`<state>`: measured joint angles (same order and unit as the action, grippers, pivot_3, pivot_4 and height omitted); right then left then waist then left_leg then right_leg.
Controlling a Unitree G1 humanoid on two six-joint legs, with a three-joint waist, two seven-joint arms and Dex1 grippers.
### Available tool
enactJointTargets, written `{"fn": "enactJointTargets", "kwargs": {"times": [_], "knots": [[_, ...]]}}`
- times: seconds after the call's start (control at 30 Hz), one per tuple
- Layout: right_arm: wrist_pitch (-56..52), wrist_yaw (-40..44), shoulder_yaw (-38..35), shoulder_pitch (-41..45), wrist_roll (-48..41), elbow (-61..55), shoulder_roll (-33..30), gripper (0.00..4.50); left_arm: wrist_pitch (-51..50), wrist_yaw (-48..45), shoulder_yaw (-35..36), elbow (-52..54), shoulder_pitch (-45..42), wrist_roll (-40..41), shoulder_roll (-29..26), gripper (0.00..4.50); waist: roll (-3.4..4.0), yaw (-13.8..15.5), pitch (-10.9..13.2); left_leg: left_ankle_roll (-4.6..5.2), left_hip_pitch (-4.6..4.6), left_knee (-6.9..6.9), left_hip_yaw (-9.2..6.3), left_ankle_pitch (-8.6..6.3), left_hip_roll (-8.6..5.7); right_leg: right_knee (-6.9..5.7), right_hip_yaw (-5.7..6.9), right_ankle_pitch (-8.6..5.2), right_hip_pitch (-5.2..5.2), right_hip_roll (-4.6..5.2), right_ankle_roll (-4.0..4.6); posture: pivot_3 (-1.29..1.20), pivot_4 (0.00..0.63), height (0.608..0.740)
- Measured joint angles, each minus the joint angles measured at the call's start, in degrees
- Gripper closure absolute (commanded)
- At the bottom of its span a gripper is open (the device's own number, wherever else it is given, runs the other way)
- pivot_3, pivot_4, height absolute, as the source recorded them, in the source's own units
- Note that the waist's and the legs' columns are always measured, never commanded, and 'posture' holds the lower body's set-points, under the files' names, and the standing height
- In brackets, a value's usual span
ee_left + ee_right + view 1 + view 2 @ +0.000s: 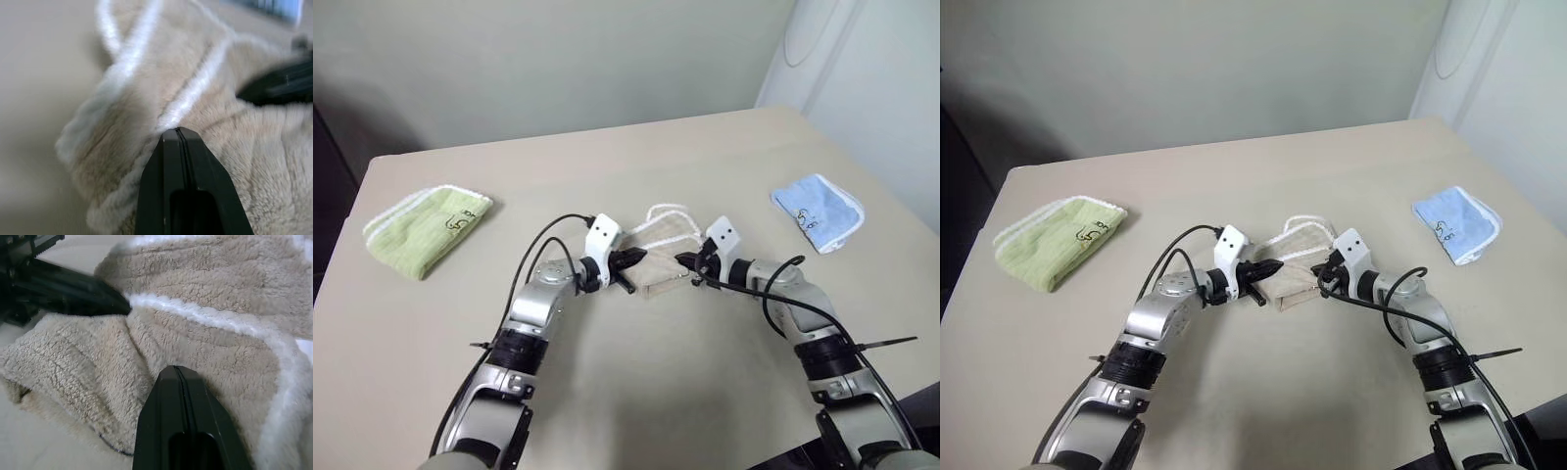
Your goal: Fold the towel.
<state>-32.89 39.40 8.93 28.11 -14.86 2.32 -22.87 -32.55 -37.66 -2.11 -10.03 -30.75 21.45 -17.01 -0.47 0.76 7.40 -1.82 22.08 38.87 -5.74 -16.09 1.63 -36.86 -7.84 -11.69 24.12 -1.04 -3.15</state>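
Slippage looks likeliest: both the left gripper (634, 260) and right gripper (687, 261) are pinched fully closed on the beige towel (666, 240) mid-table (607, 166), each holding only edge fabric, so uneven pulling could free a corner.

Soft, even light over my table (636, 382); faint shadows under my arms. Up close, my towel (234, 147) blurs.
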Motion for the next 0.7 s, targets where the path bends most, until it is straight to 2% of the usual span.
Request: {"fn": "enactJointTargets", "kwargs": {"times": [0.03,0.13,0.33,0.5,0.7], "knots": [[-0.3,0.0,-0.9,-0.5,-0.7,-1.5,-0.4,4.50,-2.0,0.3,2.6,1.7,0.2,2.6,0.0,4.48,0.00,0.0,0.0,-0.05,0.06,0.00,0.01,0.01,0.02,0.00,0.01,0.01,0.05,-0.02,-0.01,0.00,0.150,0.740],[-2.9,-0.1,-4.7,-0.2,-3.2,-5.4,-1.0,3.88,-6.8,1.2,9.2,7.4,0.8,8.6,-1.4,4.50,0.00,0.0,0.0,-0.65,0.05,-0.03,0.11,0.33,0.02,0.02,0.00,0.00,0.07,-0.06,-0.01,0.00,0.150,0.740],[-10.6,-1.8,-12.3,2.2,-8.7,-7.2,-2.0,1.80,-10.4,3.1,12.6,10.2,6.8,10.5,-5.8,4.50,-0.01,-0.1,0.0,-0.62,-0.03,-0.03,0.19,0.30,0.02,0.03,-0.07,-0.02,0.08,-0.07,0.01,0.00,0.150,0.740],[-16.1,-2.1,-13.0,4.7,-11.0,-3.6,-2.0,0.05,-11.2,4.0,12.5,11.9,8.8,10.6,-6.7,4.50,-0.02,0.0,0.0,-0.33,-0.02,-0.01,0.13,0.15,0.02,-0.03,-0.09,-0.05,0.11,-0.07,0.08,0.00,0.150,0.740],[-17.0,-2.4,-12.8,8.0,-10.3,7.7,-1.6,0.02,-11.7,5.4,12.4,13.9,10.0,10.9,-6.3,4.50,-0.02,-0.1,0.0,-0.32,-0.02,-0.05,0.16,0.14,0.03,-0.06,-0.09,-0.03,0.20,-0.08,0.05,0.00,0.150,0.740]]}}
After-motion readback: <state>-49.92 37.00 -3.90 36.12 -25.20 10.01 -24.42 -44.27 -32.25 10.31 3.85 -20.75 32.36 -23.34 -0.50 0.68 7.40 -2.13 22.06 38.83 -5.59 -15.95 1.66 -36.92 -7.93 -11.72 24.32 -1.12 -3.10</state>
